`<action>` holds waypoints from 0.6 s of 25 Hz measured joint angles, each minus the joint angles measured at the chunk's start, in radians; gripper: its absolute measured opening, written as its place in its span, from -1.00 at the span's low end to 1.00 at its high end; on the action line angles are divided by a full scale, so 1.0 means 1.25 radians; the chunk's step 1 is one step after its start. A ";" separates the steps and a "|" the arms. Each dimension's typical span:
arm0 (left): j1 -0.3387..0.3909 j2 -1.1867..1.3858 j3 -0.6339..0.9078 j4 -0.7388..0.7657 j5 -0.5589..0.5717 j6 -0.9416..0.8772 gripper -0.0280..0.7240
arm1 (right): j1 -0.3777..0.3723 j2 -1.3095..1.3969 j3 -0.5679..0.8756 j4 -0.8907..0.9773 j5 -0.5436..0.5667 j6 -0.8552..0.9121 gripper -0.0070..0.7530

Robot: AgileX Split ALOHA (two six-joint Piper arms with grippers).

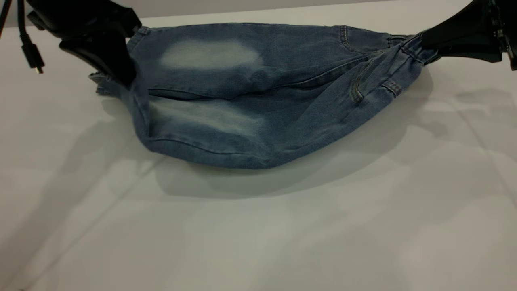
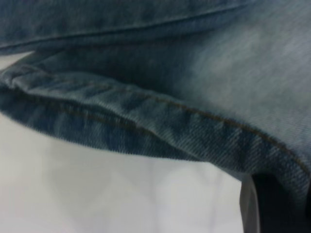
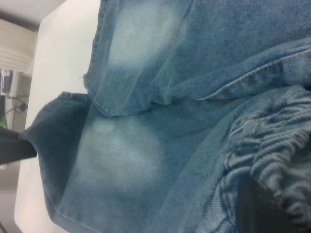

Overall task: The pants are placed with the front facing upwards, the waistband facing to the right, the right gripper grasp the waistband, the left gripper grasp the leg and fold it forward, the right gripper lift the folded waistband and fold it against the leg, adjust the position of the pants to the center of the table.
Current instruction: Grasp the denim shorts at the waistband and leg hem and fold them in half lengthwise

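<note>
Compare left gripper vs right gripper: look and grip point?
The left gripper is a bulky black clamp at the leg hem; the right gripper is a slimmer wedge at the waistband. A cable dangles beside the left, none beside the right. Both are shut on the pants.
</note>
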 joint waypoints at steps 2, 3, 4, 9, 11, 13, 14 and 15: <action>0.000 0.000 -0.014 -0.016 -0.006 0.001 -0.77 | 0.000 0.001 -0.017 -0.011 0.002 0.020 -0.87; 0.000 0.000 -0.024 -0.021 -0.006 0.001 -0.77 | 0.000 0.001 -0.024 -0.014 0.002 0.028 -0.87; 0.000 0.000 -0.034 -0.022 -0.005 0.004 -0.77 | 0.000 0.001 -0.031 -0.021 0.002 0.033 -0.87; 0.000 0.000 -0.095 -0.023 0.004 0.007 -0.77 | 0.000 0.001 -0.062 -0.034 0.004 0.067 -0.87; 0.000 0.000 -0.119 -0.023 0.007 0.007 -0.77 | -0.001 0.001 -0.075 -0.039 0.004 0.076 -0.87; 0.000 0.000 -0.144 -0.023 0.008 0.007 -0.77 | -0.007 0.001 -0.090 -0.042 0.003 0.091 -0.87; 0.000 0.000 -0.153 -0.023 0.008 0.007 -0.77 | -0.009 0.001 -0.097 -0.041 0.000 0.097 -0.87; 0.000 0.000 -0.161 -0.023 0.008 0.007 -0.77 | -0.015 0.001 -0.105 -0.044 0.000 0.104 -0.87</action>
